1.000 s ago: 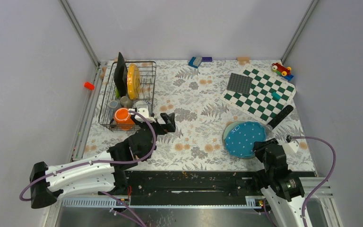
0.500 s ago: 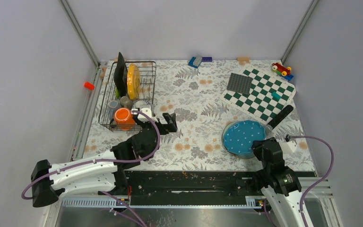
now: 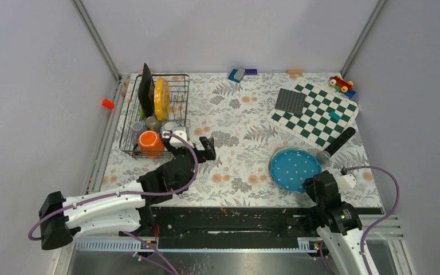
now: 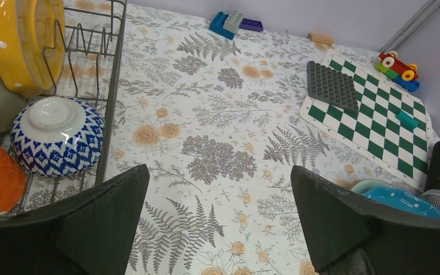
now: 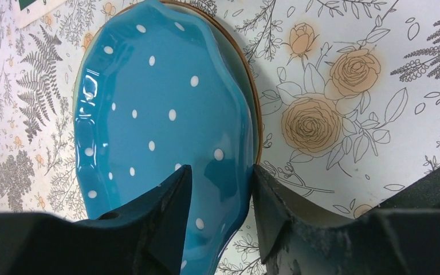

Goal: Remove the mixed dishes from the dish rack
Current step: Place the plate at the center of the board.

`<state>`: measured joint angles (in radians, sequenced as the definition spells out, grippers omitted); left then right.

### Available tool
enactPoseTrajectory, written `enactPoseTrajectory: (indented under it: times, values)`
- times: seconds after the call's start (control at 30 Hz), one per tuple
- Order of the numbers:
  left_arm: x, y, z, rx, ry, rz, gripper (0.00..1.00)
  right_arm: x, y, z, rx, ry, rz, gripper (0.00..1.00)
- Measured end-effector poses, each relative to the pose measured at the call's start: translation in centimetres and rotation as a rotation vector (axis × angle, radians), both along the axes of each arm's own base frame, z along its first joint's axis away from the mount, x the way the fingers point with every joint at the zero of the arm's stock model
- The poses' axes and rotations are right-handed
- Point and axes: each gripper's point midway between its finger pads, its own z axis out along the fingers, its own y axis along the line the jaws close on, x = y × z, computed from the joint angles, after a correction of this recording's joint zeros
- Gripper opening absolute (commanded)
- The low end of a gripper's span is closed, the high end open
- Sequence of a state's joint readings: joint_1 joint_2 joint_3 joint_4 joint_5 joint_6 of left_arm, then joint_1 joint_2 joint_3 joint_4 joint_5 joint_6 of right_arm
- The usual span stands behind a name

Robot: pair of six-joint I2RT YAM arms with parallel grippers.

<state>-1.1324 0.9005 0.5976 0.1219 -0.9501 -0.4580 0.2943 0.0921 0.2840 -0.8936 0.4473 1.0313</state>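
Note:
The dish rack [image 3: 127,133] stands back left and holds a black square plate [image 3: 145,91], a yellow plate [image 3: 161,98], an orange mug [image 3: 148,142], a grey cup [image 3: 137,126] and a patterned bowl [image 4: 57,134]. My left gripper [image 3: 198,150] is open and empty over the cloth just right of the rack, also in its wrist view [image 4: 220,172]. A blue white-dotted plate [image 3: 295,169] lies flat on a pale plate [image 5: 256,109]. My right gripper [image 5: 222,172] straddles its near rim, jaws part-way apart, the right finger [image 5: 269,200] against the rim's edge.
A black microphone [image 3: 340,141] lies just behind the blue plate. The green-white chequered board [image 3: 319,117] carries a studded grey square [image 3: 290,102] at its back left. A toy car [image 3: 341,84] and blue blocks [image 3: 238,74] sit along the back edge.
The blue plate went from tilted to lying flat on the pale plate as my right gripper lowered and drew back a little. My left gripper barely moved.

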Motion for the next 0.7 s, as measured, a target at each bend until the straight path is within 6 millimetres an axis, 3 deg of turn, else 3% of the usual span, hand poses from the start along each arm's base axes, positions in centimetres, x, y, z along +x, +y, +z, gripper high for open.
enactPoseTrajectory:
  times: [0.4,0.7]
  values:
    - [0.1,-0.2,-1.2,0.043,0.025,0.004,0.99,0.2,0.5,-0.1,0.001,0.015,0.031,0.73]
    - [0.1,0.4,-1.9,0.067,0.041,0.021,0.99,1.4,0.9,0.0,-0.021,0.026,0.057,0.81]
